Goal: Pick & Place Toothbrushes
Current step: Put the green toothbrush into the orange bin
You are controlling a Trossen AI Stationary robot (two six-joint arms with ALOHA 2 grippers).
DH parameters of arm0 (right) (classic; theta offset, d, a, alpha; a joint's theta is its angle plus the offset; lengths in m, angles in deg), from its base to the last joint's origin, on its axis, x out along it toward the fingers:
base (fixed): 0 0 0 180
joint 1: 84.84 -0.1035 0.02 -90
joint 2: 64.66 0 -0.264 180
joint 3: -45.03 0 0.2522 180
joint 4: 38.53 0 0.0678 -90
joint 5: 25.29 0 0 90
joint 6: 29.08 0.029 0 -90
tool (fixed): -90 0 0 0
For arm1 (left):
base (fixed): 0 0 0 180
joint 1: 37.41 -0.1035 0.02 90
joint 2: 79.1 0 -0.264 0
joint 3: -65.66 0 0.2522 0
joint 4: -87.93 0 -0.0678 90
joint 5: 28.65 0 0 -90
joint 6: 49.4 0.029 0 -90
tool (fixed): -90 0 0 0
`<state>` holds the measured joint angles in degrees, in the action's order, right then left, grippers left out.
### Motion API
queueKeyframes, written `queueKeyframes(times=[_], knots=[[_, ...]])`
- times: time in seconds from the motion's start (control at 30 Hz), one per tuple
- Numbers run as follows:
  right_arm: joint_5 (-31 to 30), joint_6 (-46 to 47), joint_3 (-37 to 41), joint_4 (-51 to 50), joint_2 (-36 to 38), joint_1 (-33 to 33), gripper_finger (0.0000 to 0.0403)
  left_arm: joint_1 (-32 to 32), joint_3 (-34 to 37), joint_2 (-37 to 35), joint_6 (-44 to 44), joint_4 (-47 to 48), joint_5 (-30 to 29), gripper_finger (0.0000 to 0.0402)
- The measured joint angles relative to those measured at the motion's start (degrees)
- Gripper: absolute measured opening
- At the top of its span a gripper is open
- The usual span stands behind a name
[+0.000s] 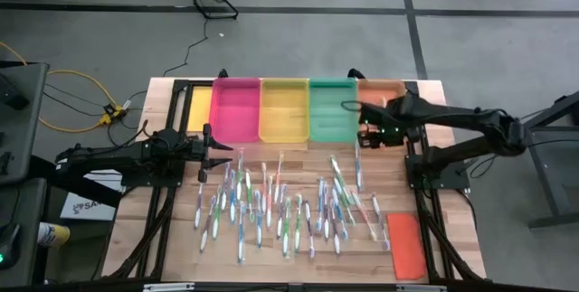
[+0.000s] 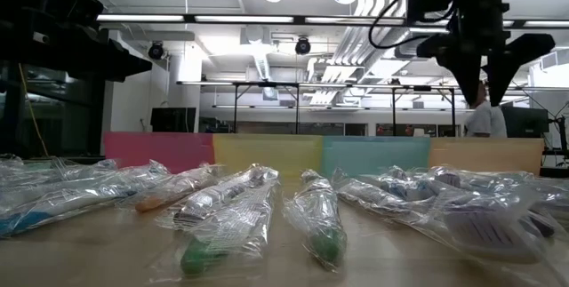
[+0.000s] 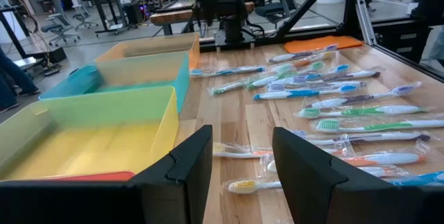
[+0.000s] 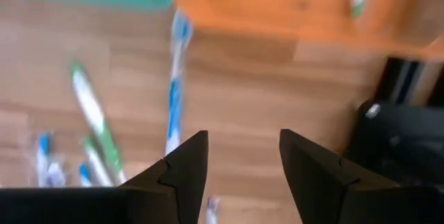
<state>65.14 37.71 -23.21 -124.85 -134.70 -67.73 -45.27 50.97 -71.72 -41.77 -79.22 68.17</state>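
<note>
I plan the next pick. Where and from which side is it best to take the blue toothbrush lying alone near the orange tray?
Probably the handle's middle of the blue toothbrush, from straight above, fingers across its thin width: it lies flat on the table, with bare wood on both sides.

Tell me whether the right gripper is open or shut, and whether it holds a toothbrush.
Open and empty: in its wrist view the right gripper has its two fingers apart with only bare table between them.
</note>
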Motion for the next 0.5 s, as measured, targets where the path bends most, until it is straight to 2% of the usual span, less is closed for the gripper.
queueKeyframes(times=[0.23,0.5], knots=[[0.2,9.83,0.0,4.14,-0.22,-11.58,0.0171,0.01,0.0,0.01,0.01,-0.02,0.01,0.0147],[1.93,7.5,0.01,14.31,-1.23,-21.35,0.0172,0.0,0.0,0.01,-0.01,0.0,0.0,0.0147]])
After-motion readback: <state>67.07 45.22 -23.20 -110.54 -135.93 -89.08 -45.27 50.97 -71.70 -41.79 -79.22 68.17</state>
